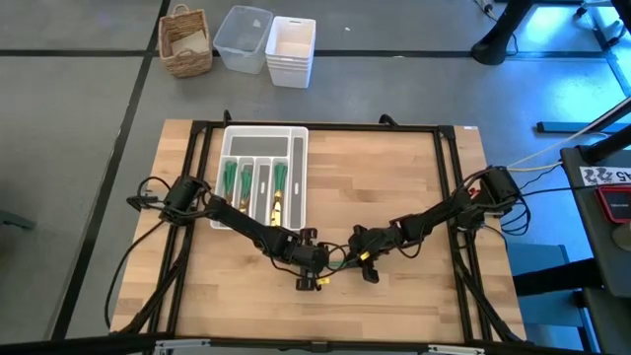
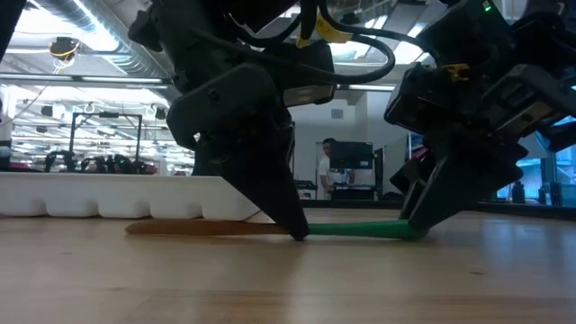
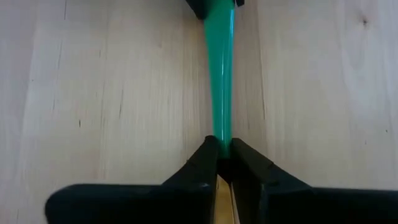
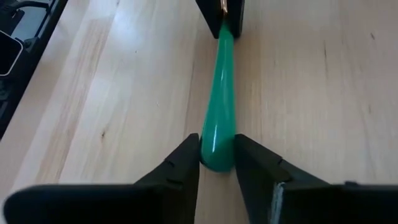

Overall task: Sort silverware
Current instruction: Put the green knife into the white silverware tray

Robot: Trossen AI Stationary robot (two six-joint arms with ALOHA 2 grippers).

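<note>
One piece of silverware [image 2: 270, 229] lies flat on the wooden table near its front edge, gold head on one side and slim green handle [image 2: 360, 229] on the other. My left gripper [image 2: 298, 232] is shut on it where the head meets the handle. My right gripper [image 2: 417, 230] is part open around the handle's free end. In the high view the left gripper [image 1: 315, 280] and the right gripper [image 1: 369, 274] stand close together. The white compartmented tray [image 1: 225, 138] at the table's far left holds several more green-handled pieces [image 1: 246, 177]. My left gripper pinches the piece between its two fingers at the green handle's inner end [image 3: 222, 142], right beside the gold head. The fingers slant down from above and lie across it. The piece rests level on the table. My right gripper has the handle's rounded free end [image 4: 217, 158] between its two fingertips, one finger [image 4: 184, 163] on each side. The fingers slant down and point along the handle. This end also rests on the table.
The tray's white wall [image 2: 117, 196] stands behind the piece in the low view. Beyond the table's far edge are a wicker basket [image 1: 185, 41], a clear bin [image 1: 243, 37] and stacked white bins [image 1: 291, 49]. A person [image 2: 326, 171] stands far off in the room.
</note>
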